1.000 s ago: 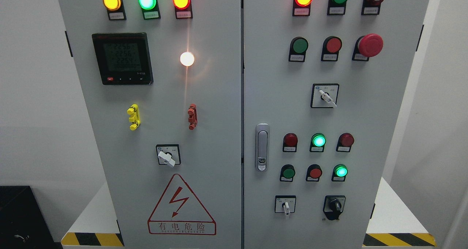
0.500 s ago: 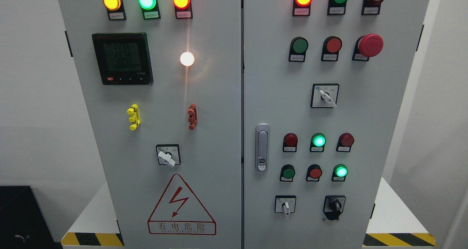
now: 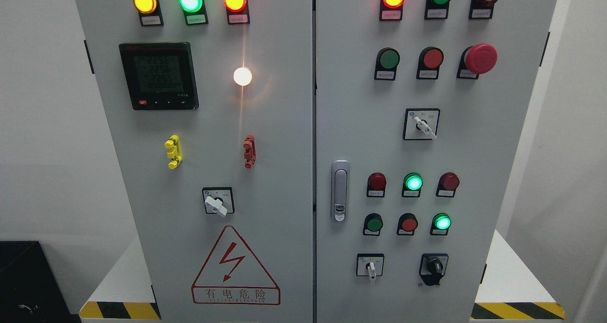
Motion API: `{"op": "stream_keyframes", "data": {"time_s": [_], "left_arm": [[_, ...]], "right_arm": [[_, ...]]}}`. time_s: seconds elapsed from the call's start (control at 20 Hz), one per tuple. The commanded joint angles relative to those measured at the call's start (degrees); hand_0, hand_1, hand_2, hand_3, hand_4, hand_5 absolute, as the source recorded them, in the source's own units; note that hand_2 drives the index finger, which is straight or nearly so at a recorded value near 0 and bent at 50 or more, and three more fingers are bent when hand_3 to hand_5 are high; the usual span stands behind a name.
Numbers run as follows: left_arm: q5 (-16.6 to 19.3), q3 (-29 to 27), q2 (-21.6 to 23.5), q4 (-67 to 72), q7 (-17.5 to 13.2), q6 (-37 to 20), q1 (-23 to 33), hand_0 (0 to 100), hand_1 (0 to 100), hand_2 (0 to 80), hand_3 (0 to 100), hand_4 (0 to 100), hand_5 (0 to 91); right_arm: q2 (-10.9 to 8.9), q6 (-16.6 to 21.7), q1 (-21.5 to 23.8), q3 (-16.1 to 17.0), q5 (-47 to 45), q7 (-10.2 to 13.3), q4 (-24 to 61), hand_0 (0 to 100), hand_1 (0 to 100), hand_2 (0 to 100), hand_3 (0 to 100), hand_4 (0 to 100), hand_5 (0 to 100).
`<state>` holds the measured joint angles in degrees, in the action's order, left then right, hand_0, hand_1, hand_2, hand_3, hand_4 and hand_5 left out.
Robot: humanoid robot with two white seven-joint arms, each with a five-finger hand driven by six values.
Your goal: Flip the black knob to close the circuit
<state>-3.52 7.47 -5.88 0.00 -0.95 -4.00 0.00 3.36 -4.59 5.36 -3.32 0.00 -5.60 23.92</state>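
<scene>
Nothing has moved since a second ago: same panel, same lamps lit, and neither robot hand is in shot, so there is no saying how their fingers stand. Front and centre is the grey metal cabinet (image 3: 284, 124), smooth painted sheet, split into two doors. Low on the right door sits the black knob (image 3: 434, 267), a stubby rotary selector on a black-rimmed light plate, its grip pointing roughly downward, just right of a white-handled switch (image 3: 370, 267). On the left door, a red-outlined warning triangle (image 3: 235, 266) with a lightning bolt reads "有电危险", with smaller lettering beneath too fine to make out. Above it, a black square digital meter (image 3: 159, 75) shows three rows of digits, too blurred to read surely. A chrome door latch (image 3: 339, 190) stands beside the seam. Top right, a red mushroom-head button (image 3: 480, 58) bulges out, glossy plastic. Round lamps glow yellow, green and red along the top; their small labels are illegible.
</scene>
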Motion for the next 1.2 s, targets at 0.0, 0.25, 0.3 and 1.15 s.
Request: {"op": "stream_keyframes", "data": {"time_s": [0.0, 0.25, 0.3, 1.15], "left_arm": [[0.0, 0.0, 0.0, -1.3, 0.0, 0.0, 1.2, 12, 56, 0.0, 0, 0, 0.0], [0.0, 0.0, 0.0, -1.3, 0.0, 0.0, 1.2, 12, 56, 0.0, 0, 0, 0.0], [0.0, 0.0, 0.0, -1.3, 0.0, 0.0, 1.2, 12, 56, 0.0, 0, 0, 0.0], [0.0, 0.0, 0.0, -1.3, 0.0, 0.0, 1.2, 12, 56, 0.0, 0, 0, 0.0]], "right_arm": [[-1.34, 1.9, 1.5, 0.5, -1.5, 0.2, 14.0, 0, 3, 0, 0, 0, 0], [-2.66, 3.6, 2.3, 0.2, -1.5, 2.1, 21.2, 0, 3, 14, 28, 23, 7], [-2.66, 4.5, 2.3, 0.0, -1.3, 2.8, 21.8, 0, 3, 16, 30, 25, 9], [-4.32, 8.5, 2.5, -1.8, 30.2, 15.4, 32.0, 0, 10, 82, 96, 81, 83]]}}
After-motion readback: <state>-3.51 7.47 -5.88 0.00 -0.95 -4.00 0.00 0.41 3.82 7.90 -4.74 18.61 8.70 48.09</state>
